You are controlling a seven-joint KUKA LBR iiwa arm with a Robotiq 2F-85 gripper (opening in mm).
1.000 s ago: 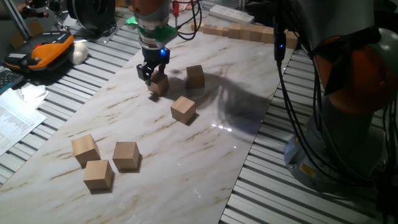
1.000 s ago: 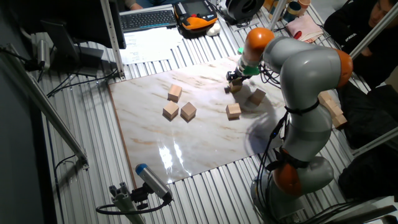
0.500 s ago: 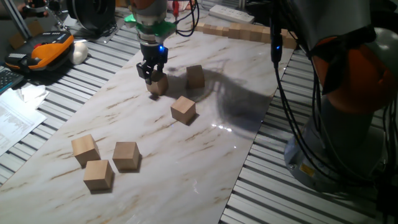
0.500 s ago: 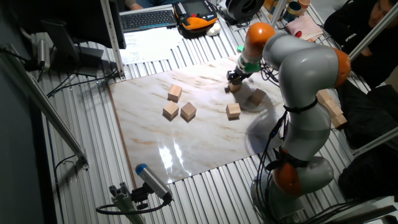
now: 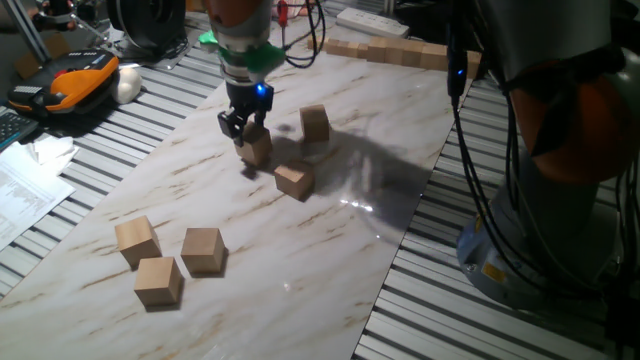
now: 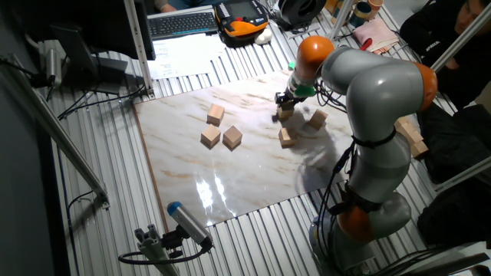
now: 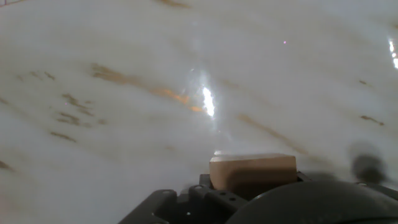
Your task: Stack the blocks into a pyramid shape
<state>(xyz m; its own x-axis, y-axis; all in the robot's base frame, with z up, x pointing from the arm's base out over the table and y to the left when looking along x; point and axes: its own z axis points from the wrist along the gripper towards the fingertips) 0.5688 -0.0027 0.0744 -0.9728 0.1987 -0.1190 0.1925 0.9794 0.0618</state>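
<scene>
Six light-tan wooden blocks show. My gripper (image 5: 244, 124) is shut on one block (image 5: 257, 148) and holds it a little above the marble board (image 5: 330, 260), tilted; it also shows in the other fixed view (image 6: 285, 113) and in the hand view (image 7: 252, 170). A second block (image 5: 294, 179) lies just right and in front of it, a third (image 5: 314, 122) behind that. Three blocks (image 5: 135, 240), (image 5: 203, 250), (image 5: 158, 281) sit close together at the near left; in the other fixed view they lie at the left (image 6: 215, 115), (image 6: 209, 137), (image 6: 232, 137).
A long joined row of tan cubes (image 5: 400, 50) lies at the board's far edge. An orange device (image 5: 70, 80) and papers (image 5: 25, 190) lie left of the board. My arm's base (image 5: 530, 240) with cables stands at the right.
My gripper has lifted the block off the board and carried it a little toward the block in front. The other blocks have not moved.
</scene>
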